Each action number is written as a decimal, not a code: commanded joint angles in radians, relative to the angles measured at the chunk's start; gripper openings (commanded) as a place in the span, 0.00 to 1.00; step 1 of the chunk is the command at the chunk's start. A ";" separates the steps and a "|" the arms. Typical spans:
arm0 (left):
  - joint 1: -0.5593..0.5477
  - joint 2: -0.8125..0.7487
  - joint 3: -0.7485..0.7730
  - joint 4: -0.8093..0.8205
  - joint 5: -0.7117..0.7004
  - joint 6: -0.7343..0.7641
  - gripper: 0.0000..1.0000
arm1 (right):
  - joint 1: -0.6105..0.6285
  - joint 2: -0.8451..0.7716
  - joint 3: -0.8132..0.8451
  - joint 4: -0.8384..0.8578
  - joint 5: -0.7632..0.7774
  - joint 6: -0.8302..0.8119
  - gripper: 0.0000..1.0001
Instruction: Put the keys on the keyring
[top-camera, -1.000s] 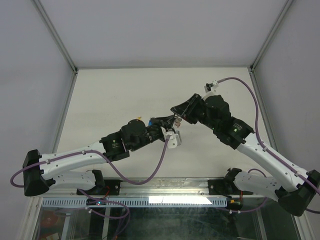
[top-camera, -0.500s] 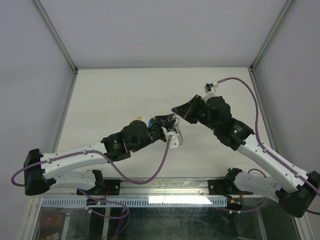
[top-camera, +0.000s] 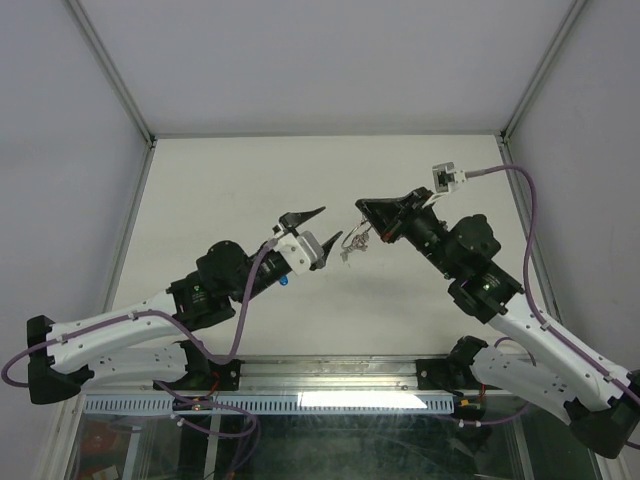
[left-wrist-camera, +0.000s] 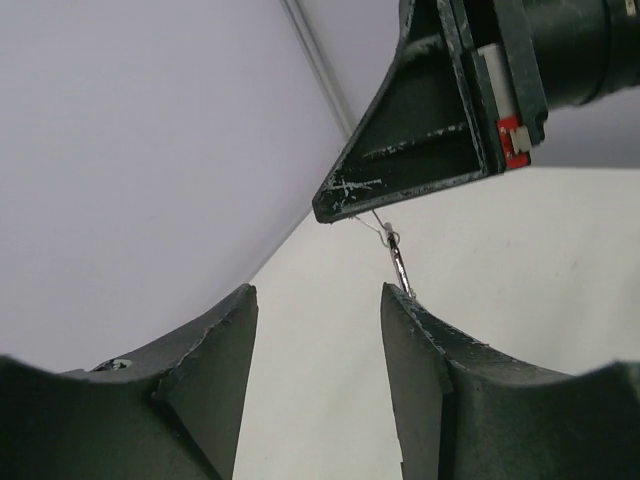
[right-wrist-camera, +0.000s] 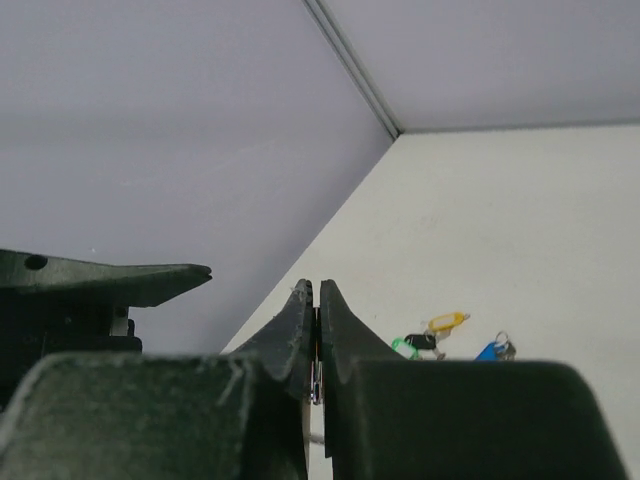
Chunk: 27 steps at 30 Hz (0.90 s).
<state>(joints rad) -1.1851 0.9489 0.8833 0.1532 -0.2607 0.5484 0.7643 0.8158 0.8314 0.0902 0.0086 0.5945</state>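
Both arms are raised over the tabletop (top-camera: 220, 190) centre, tips facing. The right hand (right-wrist-camera: 317, 290) pinches the keyring (left-wrist-camera: 368, 222); a key (left-wrist-camera: 398, 266) hangs lengthwise downward, clear of the half-spread left hand (left-wrist-camera: 318, 296).

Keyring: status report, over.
Left tool open, empty. Right tool shut on keyring, hanging free. Loose keys lying on table. Nothing in the way.

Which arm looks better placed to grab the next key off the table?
Probably the left. The left fingers are open and empty; the right fingers are shut on the keyring, so busy. The loose keys wait on the table.
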 joint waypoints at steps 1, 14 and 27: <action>-0.003 0.017 0.003 0.123 0.003 -0.135 0.52 | -0.002 -0.021 -0.036 0.339 -0.068 -0.193 0.00; -0.003 0.134 0.046 0.279 0.014 -0.234 0.58 | 0.007 0.028 -0.052 0.577 0.011 -0.235 0.00; -0.003 0.116 0.036 0.325 -0.046 -0.245 0.60 | 0.030 0.051 -0.040 0.532 0.131 -0.365 0.00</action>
<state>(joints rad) -1.1851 1.0843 0.8852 0.4198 -0.2642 0.3222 0.7856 0.8658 0.7731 0.5541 0.0711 0.2771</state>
